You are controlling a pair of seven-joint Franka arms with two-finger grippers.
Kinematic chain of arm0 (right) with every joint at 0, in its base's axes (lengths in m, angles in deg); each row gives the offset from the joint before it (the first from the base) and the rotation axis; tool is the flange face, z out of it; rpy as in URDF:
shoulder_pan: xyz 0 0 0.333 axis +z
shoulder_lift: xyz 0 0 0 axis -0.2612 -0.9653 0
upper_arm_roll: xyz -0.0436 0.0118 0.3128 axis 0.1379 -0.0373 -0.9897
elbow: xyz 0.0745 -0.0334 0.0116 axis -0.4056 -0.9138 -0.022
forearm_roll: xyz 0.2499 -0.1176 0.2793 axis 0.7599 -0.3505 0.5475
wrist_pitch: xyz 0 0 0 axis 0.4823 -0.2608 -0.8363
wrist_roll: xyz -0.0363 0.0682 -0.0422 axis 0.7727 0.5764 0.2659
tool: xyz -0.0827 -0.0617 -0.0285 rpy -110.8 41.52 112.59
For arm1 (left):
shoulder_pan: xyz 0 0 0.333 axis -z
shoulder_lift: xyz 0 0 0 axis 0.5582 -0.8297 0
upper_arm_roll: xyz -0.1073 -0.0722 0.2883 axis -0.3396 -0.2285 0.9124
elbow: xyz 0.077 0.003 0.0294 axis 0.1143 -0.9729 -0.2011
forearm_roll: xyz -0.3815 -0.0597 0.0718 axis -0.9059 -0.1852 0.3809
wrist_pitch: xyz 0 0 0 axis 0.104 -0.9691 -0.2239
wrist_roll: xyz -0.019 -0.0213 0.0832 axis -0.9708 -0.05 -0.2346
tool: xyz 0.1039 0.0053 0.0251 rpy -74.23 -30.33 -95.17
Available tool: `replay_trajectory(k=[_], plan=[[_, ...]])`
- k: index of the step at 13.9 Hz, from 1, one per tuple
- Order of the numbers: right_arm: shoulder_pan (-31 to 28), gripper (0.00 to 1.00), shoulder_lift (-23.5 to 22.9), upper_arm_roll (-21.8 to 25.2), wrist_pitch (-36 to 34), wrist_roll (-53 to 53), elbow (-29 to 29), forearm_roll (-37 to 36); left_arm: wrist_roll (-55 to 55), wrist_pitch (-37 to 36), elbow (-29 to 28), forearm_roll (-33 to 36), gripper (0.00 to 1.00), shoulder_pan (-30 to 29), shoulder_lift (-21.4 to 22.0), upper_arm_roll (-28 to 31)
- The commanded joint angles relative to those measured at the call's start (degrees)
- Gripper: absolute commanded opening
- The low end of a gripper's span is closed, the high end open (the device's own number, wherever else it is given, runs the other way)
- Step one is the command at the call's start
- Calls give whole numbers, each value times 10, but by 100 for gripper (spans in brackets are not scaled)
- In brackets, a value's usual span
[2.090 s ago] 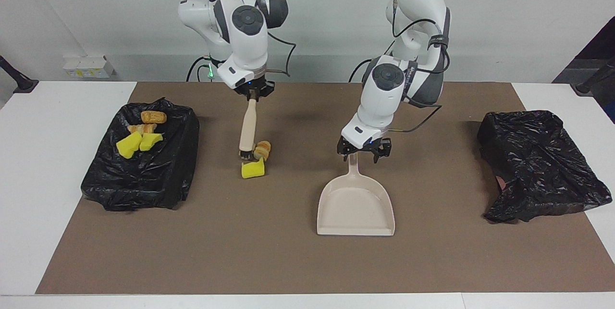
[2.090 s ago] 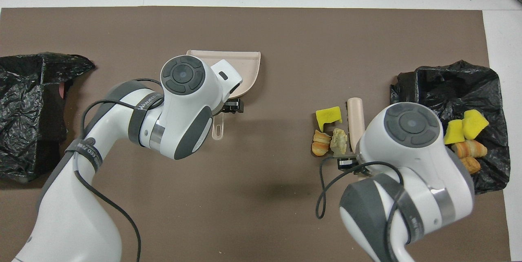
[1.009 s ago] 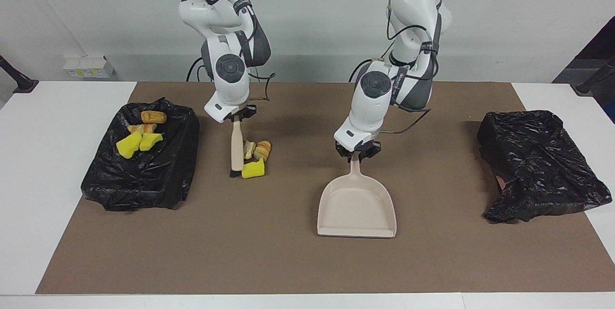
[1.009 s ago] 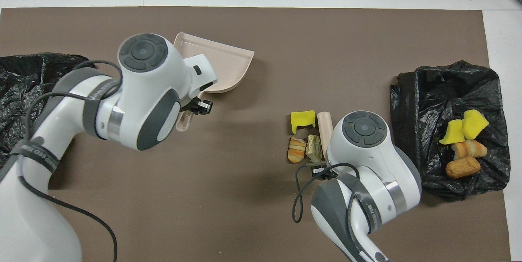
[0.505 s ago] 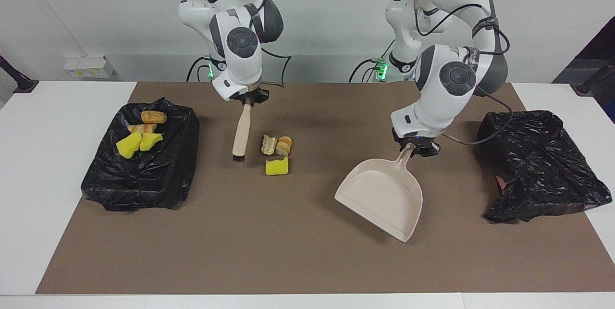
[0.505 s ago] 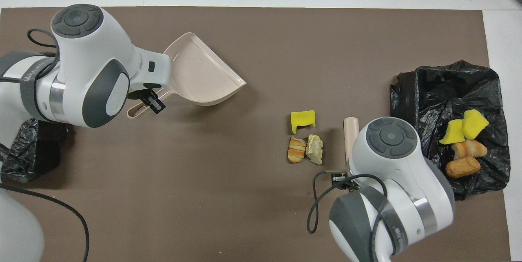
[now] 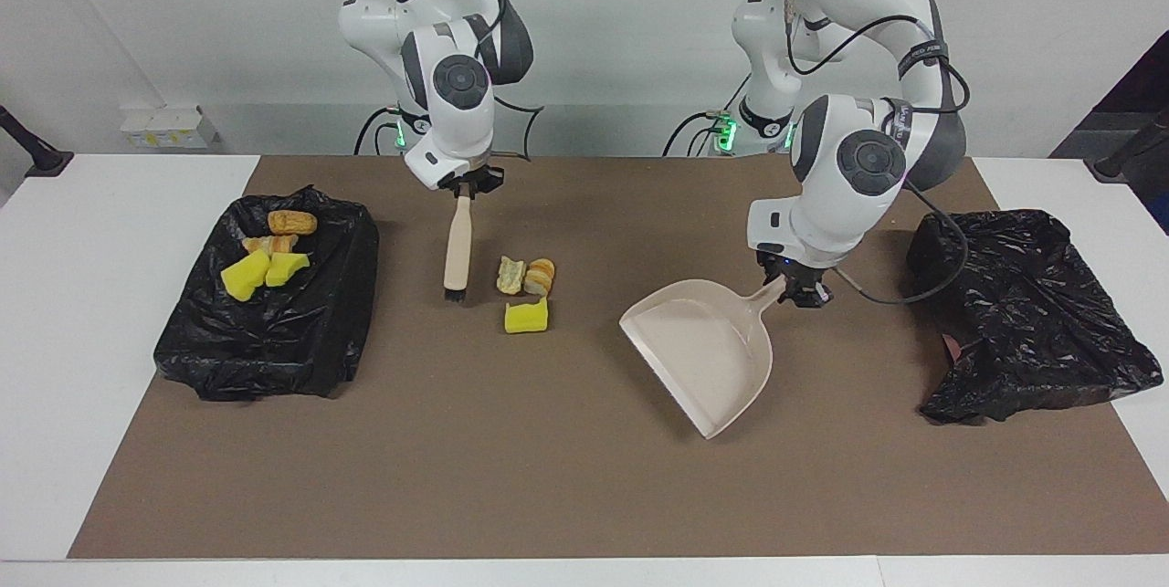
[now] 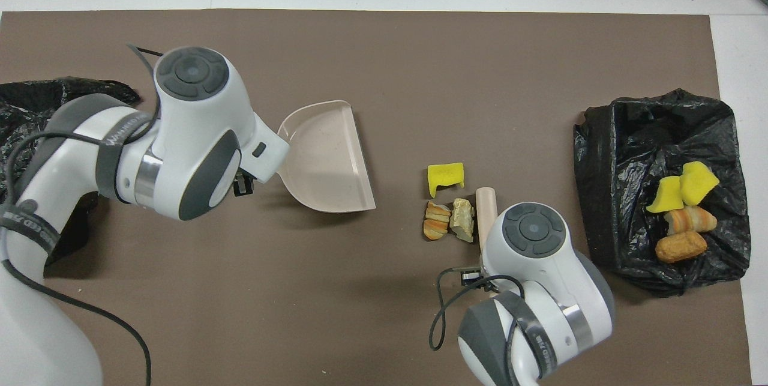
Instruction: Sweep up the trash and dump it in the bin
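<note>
Three loose pieces of trash lie on the brown mat: a yellow sponge chunk (image 7: 527, 316) (image 8: 445, 174) and two bread-like pieces (image 7: 541, 275) (image 8: 437, 221). My right gripper (image 7: 461, 188) is shut on the handle of a wooden brush (image 7: 457, 245) (image 8: 486, 212). The brush's bristles are down on the mat beside the bread pieces, toward the right arm's end. My left gripper (image 7: 799, 290) is shut on the handle of the beige dustpan (image 7: 708, 350) (image 8: 327, 158). The dustpan is low over the mat, and its open mouth faces the trash.
A bin lined with a black bag (image 7: 265, 331) (image 8: 636, 140) stands at the right arm's end, with several sponge and bread pieces (image 7: 265, 267) (image 8: 684, 185) in it. A second black bag (image 7: 1023, 313) lies at the left arm's end.
My left gripper has swung the dustpan round so that its mouth faces the trash, and brought it closer. My right gripper has moved the brush closer to the bread pieces.
</note>
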Motion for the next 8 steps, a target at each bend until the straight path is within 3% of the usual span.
replay_trajectory(k=[1, 5, 8], plan=[[31, 0, -25, -3, 36, -25, 1, 45, -16, 50, -81, 20, 0, 41, 49, 6], [71, 0, -61, -3, 60, -6, 29, 54, -13, 95, -126, 31, 0, 68, 55, 5], [111, 0, -76, -8, 56, 8, 77, 164, -11, 127, -152, 31, 0, 79, 64, 5]])
